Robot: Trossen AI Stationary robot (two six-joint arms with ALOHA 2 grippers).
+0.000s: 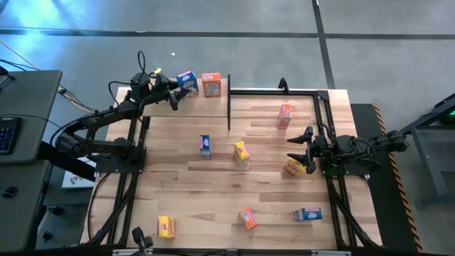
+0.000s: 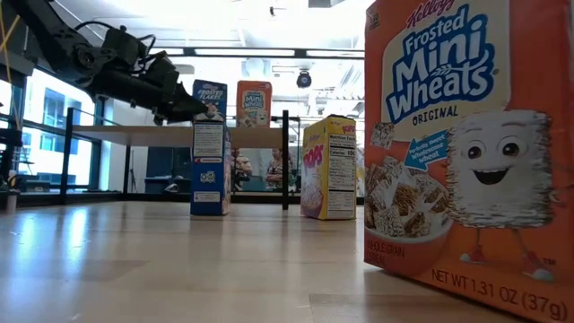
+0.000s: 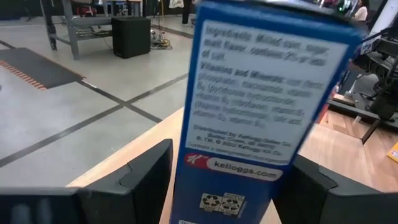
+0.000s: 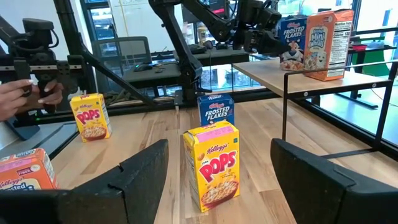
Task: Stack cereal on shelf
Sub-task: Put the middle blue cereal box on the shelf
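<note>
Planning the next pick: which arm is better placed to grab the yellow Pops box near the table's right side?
The right. Its open right gripper sits beside that yellow Pops box, though its wrist view shows another Pops box between the fingers. The left gripper is at the shelf, around a blue box.

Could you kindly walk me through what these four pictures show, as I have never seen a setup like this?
These are two robot arms at a wooden table, each ending in two fingers. One picture looks straight down, one looks level across the tabletop, and two come from cameras on the arms' wrists. Small cereal boxes stand scattered on the table. The left gripper is at the raised shelf, part open around a blue Frosted Flakes box beside an orange Mini Wheats box already standing there. The right gripper is open, facing a yellow Pops box on the table.
</note>
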